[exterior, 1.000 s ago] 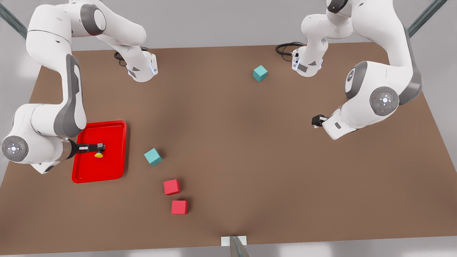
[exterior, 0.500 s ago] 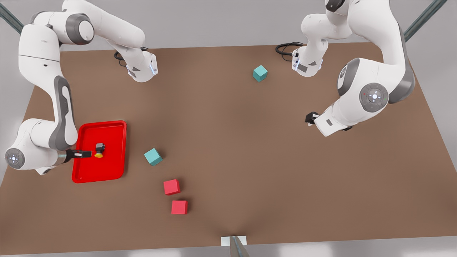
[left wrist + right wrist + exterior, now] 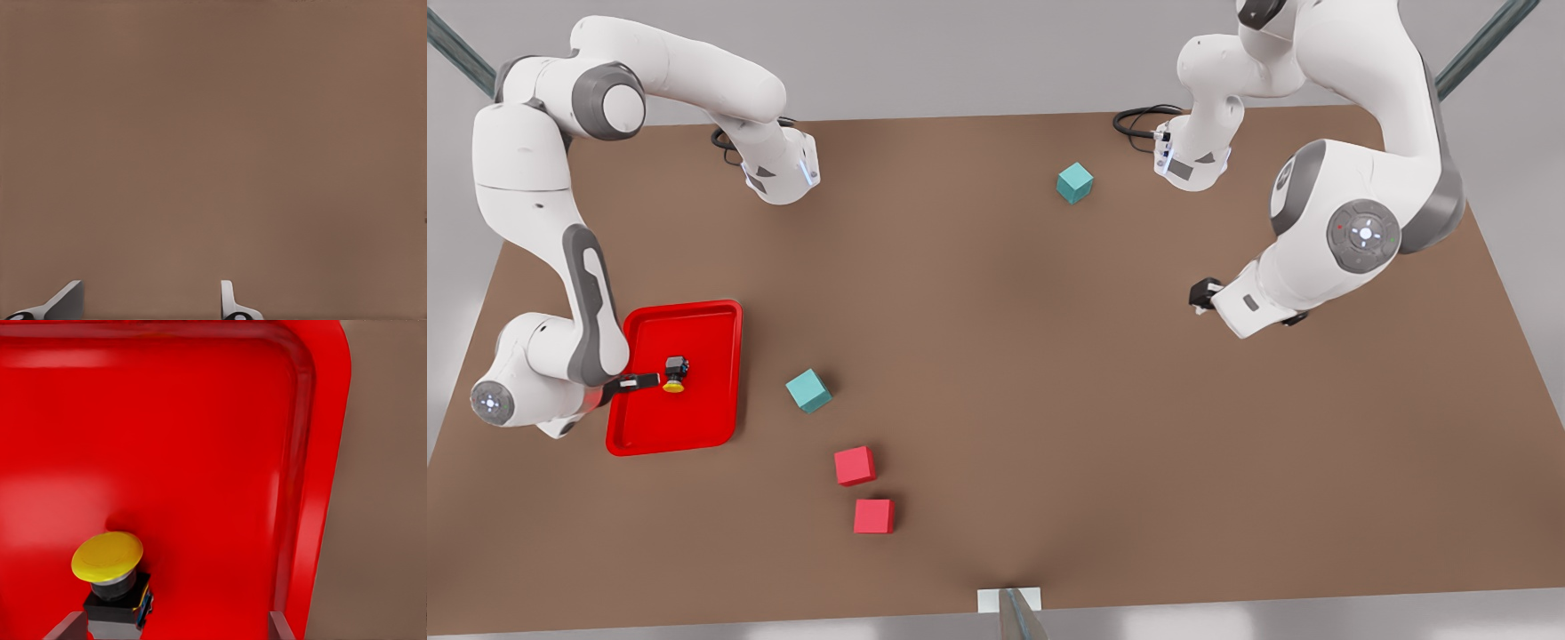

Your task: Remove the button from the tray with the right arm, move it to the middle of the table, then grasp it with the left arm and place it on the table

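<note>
Our brown table (image 3: pixel 996 356) spans the front view under a grey backdrop. The one button (image 3: pixel 675 373) lies in the single red tray (image 3: pixel 694 436) at the frame's lower left, inside it, clear of the rim. We judge it light, rigid, and best pinched across its black body, not the slick yellow cap. Our right gripper (image 3: pixel 177 627) straddles it with fingers spread; the left gripper (image 3: pixel 150 303) hovers open over bare table at the right. We count two teal cubes (image 3: pixel 808 390) and two red cubes (image 3: pixel 855 465).
</note>
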`<state>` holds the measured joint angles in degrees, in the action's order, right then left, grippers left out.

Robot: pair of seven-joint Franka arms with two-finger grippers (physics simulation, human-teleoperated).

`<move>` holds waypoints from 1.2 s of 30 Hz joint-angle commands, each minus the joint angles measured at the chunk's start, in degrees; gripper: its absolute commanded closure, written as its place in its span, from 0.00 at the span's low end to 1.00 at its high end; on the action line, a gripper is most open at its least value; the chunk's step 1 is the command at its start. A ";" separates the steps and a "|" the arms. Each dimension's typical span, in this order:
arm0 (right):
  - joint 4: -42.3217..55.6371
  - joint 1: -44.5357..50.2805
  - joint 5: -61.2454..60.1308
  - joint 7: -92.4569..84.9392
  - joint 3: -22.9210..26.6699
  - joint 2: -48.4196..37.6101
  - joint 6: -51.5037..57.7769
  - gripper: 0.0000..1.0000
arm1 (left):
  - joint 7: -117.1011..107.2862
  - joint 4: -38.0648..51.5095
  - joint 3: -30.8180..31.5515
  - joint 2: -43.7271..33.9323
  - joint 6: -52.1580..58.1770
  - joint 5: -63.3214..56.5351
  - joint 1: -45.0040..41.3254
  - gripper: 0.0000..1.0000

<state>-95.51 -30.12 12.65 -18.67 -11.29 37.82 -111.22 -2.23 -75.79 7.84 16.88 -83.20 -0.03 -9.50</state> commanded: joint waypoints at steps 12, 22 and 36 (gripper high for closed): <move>-9.78 -4.68 0.18 -11.48 -6.38 -5.82 -9.45 0.00 | -3.30 0.03 0.07 0.96 -1.61 -0.05 -1.31 0.00; -16.29 -6.79 0.36 -8.05 -6.38 -7.85 -16.48 0.00 | -3.30 0.03 0.06 1.05 -1.61 -0.05 -1.40 0.00; -24.11 -10.22 0.80 -8.05 -8.31 -8.03 -30.46 0.00 | -3.39 -0.06 0.06 0.96 -1.52 -0.05 -1.31 0.00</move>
<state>-119.61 -40.29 13.49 -25.92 -19.59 29.86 -138.74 -5.05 -75.85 7.83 17.87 -84.75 -0.05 -10.79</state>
